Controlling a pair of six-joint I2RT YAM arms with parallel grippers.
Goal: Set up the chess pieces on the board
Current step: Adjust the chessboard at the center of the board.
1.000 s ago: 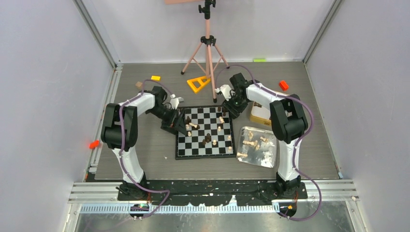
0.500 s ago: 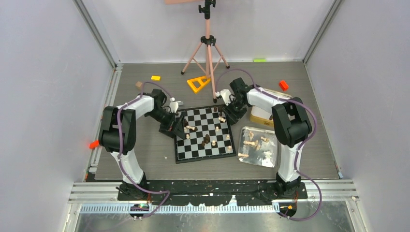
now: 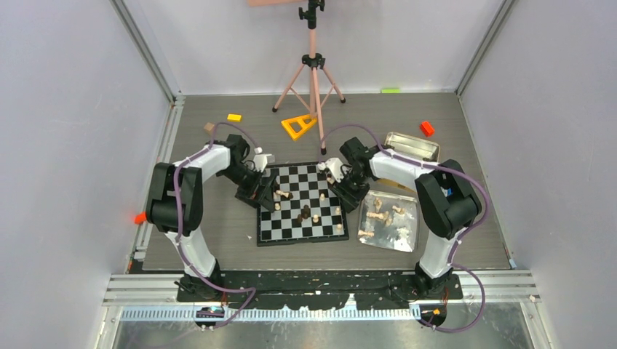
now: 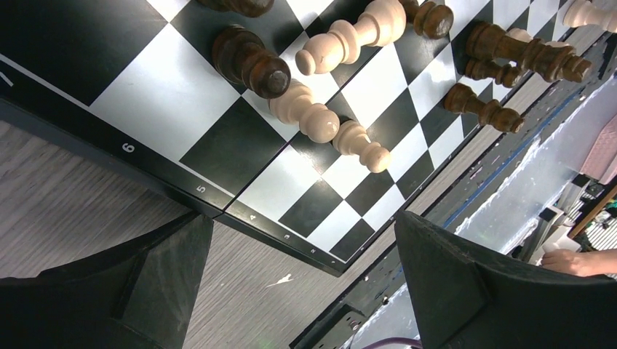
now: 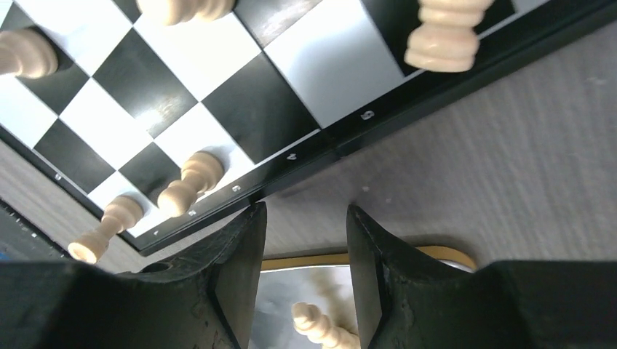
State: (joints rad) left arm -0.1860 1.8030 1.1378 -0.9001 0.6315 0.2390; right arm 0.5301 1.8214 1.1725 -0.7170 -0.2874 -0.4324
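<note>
Shifted: board has slid left and nearer on the grey wood-grain bench.
Pieces: turned wooden chess pieces, tan and dark, scattered over its glossy squares.
Left claw: spread wide, empty, straddling the board's left border.
Right claw: half parted, empty, beside the right border.

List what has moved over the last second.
The board slid left and slightly nearer. The right tool came nearer along its right edge; the left tool barely moved. Both stand open, holding nothing. The silver tray stayed put.
</note>
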